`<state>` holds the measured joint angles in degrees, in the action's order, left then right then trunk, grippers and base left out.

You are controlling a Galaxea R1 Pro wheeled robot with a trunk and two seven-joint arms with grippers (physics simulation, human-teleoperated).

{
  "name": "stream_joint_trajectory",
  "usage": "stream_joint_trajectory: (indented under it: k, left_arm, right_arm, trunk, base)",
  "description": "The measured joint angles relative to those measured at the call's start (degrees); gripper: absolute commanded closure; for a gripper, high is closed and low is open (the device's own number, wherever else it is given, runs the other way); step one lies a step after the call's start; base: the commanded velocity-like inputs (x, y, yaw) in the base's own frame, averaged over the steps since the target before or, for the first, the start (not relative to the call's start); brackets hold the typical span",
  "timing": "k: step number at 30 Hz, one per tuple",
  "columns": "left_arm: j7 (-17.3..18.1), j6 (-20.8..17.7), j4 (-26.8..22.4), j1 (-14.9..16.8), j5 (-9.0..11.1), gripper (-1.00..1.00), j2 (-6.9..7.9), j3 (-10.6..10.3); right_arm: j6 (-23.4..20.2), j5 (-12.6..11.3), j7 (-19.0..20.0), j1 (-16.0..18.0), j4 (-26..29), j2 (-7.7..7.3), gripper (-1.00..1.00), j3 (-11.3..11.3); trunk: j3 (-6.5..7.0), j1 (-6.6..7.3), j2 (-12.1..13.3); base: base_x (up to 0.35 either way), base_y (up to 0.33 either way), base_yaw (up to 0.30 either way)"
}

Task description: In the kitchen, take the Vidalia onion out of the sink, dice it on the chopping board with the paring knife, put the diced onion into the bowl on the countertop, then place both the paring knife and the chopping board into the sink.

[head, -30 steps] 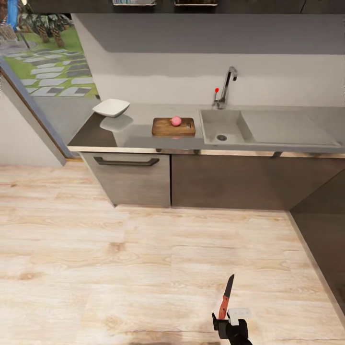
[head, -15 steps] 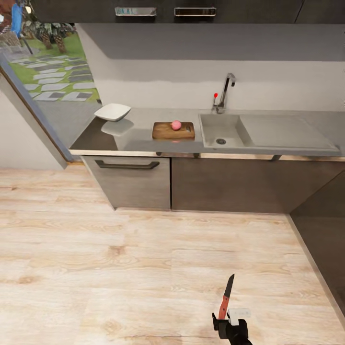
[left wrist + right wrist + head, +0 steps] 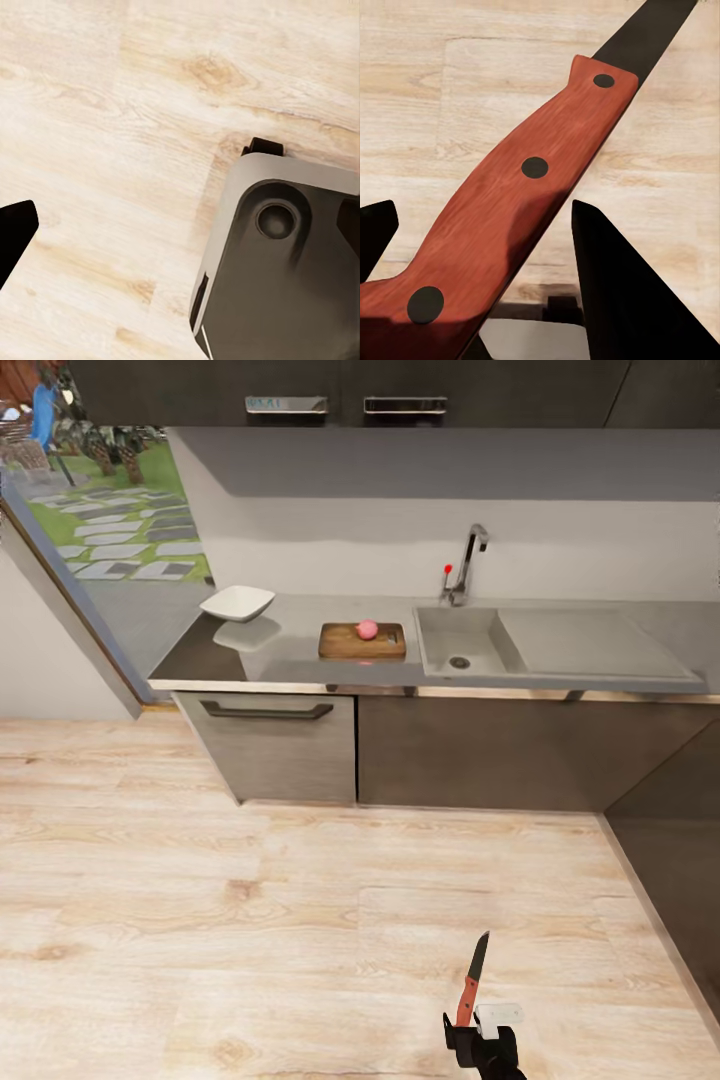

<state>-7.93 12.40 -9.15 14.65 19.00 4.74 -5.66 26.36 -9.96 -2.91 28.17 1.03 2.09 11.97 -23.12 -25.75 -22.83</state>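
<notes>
Onion: the Vidalia onion sits whole on the chopping board, beside the sink on the surface.
Knife: the right gripper fingers pinch the paring knife handle, over the floor.
Left fingers: open, holding nothing.
Bowl: the bowl near the surface's left end.
Progress: onion out; dicing, transfer, sink drop-off remain.

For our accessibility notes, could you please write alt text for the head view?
The right gripper holds a paring knife blade-up over a pale wood floor, well back from the countertop, where the Vidalia onion sits on the chopping board between a white bowl and the sink.
</notes>
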Motion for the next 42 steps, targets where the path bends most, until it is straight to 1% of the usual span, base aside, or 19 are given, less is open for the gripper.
stream_joint_trajectory:
  k: [42]
  left_arm:
    - [0.05, 0.0, 0.0, 0.0, 0.0, -1.0, -0.01, 0.0]
  right_arm:
    - [0.0, -0.02, -0.02, 0.0, 0.02, 0.0, 1.0, 0.0]
  trunk:
    - [3.83, 0.0, 0.0]
  base:
    - [0.0, 0.0, 0.0]
